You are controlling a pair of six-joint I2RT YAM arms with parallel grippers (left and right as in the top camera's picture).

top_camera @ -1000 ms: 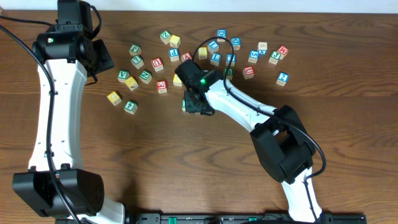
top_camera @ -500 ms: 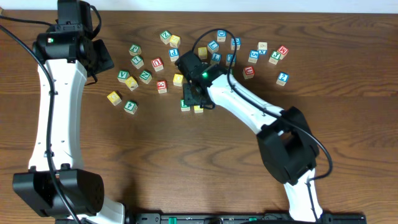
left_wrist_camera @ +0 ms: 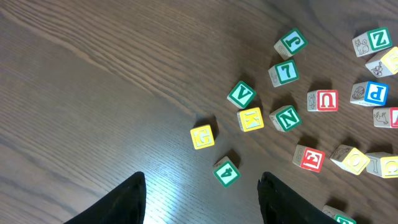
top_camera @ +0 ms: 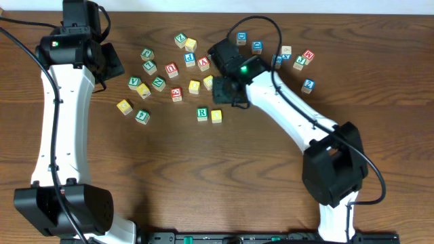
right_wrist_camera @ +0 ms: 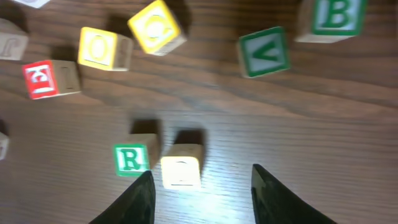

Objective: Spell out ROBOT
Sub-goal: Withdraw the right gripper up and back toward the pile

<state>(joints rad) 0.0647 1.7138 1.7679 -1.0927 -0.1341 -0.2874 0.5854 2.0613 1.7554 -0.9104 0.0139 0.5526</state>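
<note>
Two letters now placed: R (right_wrist_camera: 130, 159) and yellow O (right_wrist_camera: 181, 165), just ahead of the right gripper (right_wrist_camera: 206, 190), freshly opened, empty.

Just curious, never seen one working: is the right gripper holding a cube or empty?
Empty and open: the right gripper has fingers apart, nothing between; the R cube and yellow cube sit on the table.

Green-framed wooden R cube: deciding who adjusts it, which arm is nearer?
Right. Overhead, the right arm ends just up-right of the R cube; the left arm ends far to its upper left.
</note>
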